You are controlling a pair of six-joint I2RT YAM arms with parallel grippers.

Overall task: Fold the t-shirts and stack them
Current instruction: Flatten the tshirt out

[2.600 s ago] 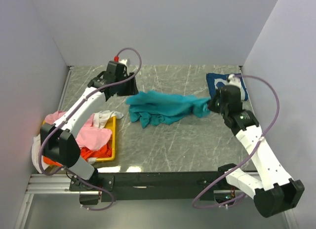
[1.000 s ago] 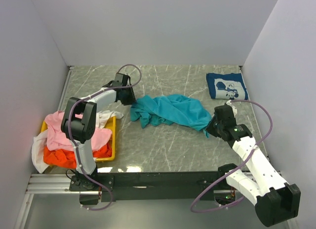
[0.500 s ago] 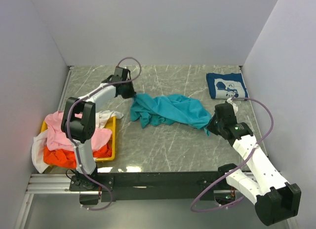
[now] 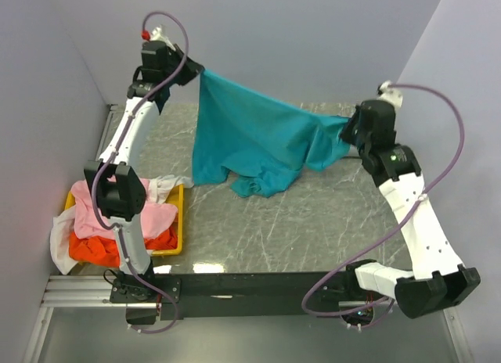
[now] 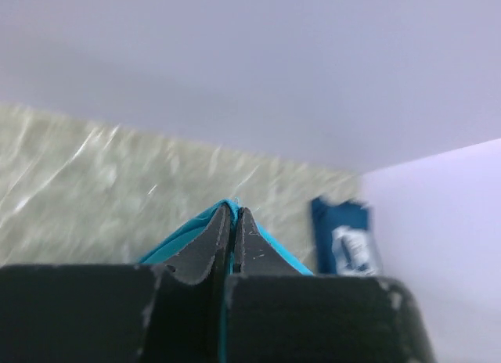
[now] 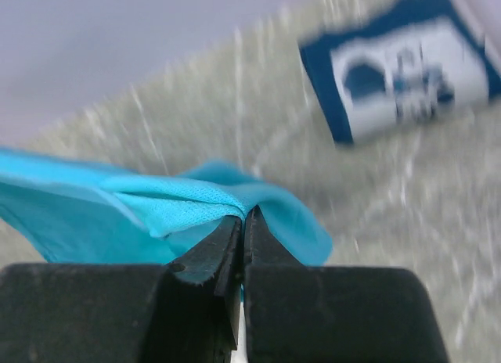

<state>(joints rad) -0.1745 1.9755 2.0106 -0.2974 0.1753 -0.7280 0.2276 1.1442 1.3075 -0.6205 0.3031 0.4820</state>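
Teal t-shirt [image 4: 250,140]: soft matt cloth, fine knit. Table [image 4: 313,222]: marbled, smooth, slight gloss. Tray [image 4: 182,218]: glossy yellow plastic. Right gripper [image 6: 244,216]: matt black, scuffed.

2 arms held high, left gripper [image 4: 199,70] and right gripper [image 4: 349,130] pinched closed.

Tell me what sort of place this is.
Probably a robot test cell, not a home: plain white walls box in a marble-look table, two arms are bolted to its near edge, and a yellow tray holds a heap of t-shirts.
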